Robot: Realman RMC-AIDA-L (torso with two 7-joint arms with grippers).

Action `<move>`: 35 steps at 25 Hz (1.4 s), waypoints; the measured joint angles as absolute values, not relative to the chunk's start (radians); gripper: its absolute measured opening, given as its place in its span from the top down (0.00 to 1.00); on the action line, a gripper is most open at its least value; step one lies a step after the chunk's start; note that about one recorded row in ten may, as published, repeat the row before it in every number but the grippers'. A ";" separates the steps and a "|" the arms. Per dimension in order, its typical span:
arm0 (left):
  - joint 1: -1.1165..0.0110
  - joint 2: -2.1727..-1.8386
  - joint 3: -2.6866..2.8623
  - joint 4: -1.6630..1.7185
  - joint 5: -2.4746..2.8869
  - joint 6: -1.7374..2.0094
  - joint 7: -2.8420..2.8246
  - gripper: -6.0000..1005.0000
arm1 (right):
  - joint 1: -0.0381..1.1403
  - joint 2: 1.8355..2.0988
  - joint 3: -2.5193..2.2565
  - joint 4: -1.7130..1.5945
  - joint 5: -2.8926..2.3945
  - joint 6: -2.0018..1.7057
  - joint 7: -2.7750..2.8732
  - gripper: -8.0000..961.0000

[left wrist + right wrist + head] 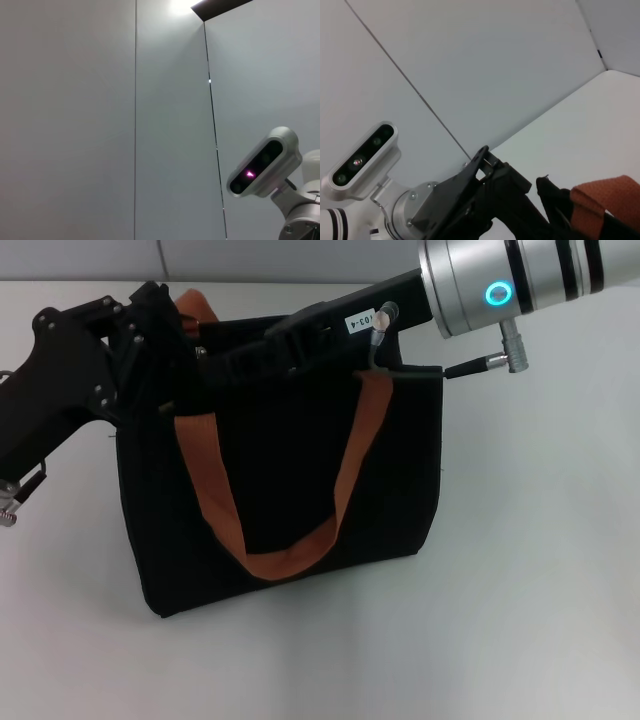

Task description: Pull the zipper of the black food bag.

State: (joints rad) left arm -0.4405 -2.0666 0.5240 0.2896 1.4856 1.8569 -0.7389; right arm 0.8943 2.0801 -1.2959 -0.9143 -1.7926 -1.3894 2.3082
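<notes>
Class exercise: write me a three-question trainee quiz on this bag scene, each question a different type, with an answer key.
1. True or false: the black food bag lies flat on the table.
2. What colour are its handles?
3. Which is at the bag's top, on the robot's left? A) left tool B) right tool C) neither

Key: 1 false, it stands upright; 2 orange-brown; 3 A. The zipper pull is not visible.

Head view: looks steeply down from close above the black food bag point(285, 490) on the white table point(540, 590). Left wrist view: faces a wall point(100, 125) and the robot's right wrist camera point(264, 162). Right wrist view: shows the left wrist camera point(362, 160) and the bag's strap point(602, 200).
</notes>
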 joint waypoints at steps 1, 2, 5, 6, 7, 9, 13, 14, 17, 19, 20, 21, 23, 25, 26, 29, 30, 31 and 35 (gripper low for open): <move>-0.441 -2.067 0.524 0.290 1.486 1.857 -0.739 0.90 | 0.894 2.080 -1.296 -0.914 -1.793 -1.389 2.308 0.67; -0.448 -2.067 0.528 0.288 1.485 1.857 -0.746 0.90 | 0.895 2.081 -1.297 -0.914 -1.793 -1.389 2.307 0.67; -0.456 -2.067 0.530 0.287 1.485 1.857 -0.750 0.89 | 0.901 2.082 -1.302 -0.912 -1.793 -1.385 2.306 0.67; -0.456 -2.067 0.530 0.287 1.485 1.857 -0.750 0.89 | 0.901 2.082 -1.302 -0.912 -1.793 -1.385 2.306 0.68; -0.457 -2.067 0.530 0.287 1.485 1.857 -0.750 0.89 | 0.903 2.082 -1.303 -0.911 -1.793 -1.382 2.306 0.68; -0.459 -2.068 0.531 0.287 1.486 1.858 -0.750 0.89 | 0.905 2.083 -1.306 -0.911 -1.793 -1.372 2.306 0.69; -0.460 -2.069 0.532 0.287 1.486 1.859 -0.750 0.89 | 0.907 2.085 -1.309 -0.910 -1.793 -1.357 2.305 0.75; -0.460 -2.069 0.532 0.287 1.485 1.859 -0.750 0.89 | 0.907 2.085 -1.310 -0.910 -1.793 -1.355 2.304 0.78; -0.457 -2.069 0.530 0.287 1.483 1.859 -0.750 0.89 | 0.906 2.085 -1.310 -0.910 -1.793 -1.351 2.303 0.87; -0.453 -2.069 0.525 0.287 1.483 1.859 -0.750 0.89 | 0.902 2.085 -1.308 -0.910 -1.793 -1.352 2.296 0.92; -0.453 -2.069 0.525 0.287 1.483 1.859 -0.750 0.89 | 0.902 2.085 -1.308 -0.910 -1.793 -1.352 2.296 0.94; -0.452 -2.069 0.524 0.287 1.483 1.857 -0.750 0.89 | 0.900 2.085 -1.308 -0.910 -1.793 -1.352 2.296 0.97; -0.451 -2.069 0.524 0.287 1.483 1.856 -0.750 0.89 | 0.900 2.085 -1.308 -0.910 -1.794 -1.352 2.296 0.99; -0.448 -2.069 0.523 0.287 1.483 1.854 -0.750 0.89 | 0.899 2.085 -1.308 -0.911 -1.797 -1.352 2.304 0.99; -0.445 -2.069 0.523 0.287 1.481 1.851 -0.750 0.89 | 0.898 2.084 -1.309 -0.915 -1.801 -1.351 2.314 0.99; -0.436 -2.069 0.522 0.284 1.477 1.847 -0.744 0.89 | 0.902 2.083 -1.309 -0.919 -1.820 -1.349 2.333 0.99; -0.436 -2.069 0.522 0.284 1.477 1.847 -0.744 0.89 | 0.902 2.083 -1.309 -0.919 -1.820 -1.349 2.333 0.99; -0.434 -2.069 0.520 0.282 1.477 1.846 -0.742 0.89 | 0.905 2.083 -1.309 -0.921 -1.831 -1.348 2.340 0.99; -0.427 -2.069 0.505 0.272 1.476 1.846 -0.739 0.89 | 0.912 2.083 -1.309 -0.931 -1.854 -1.342 2.359 0.99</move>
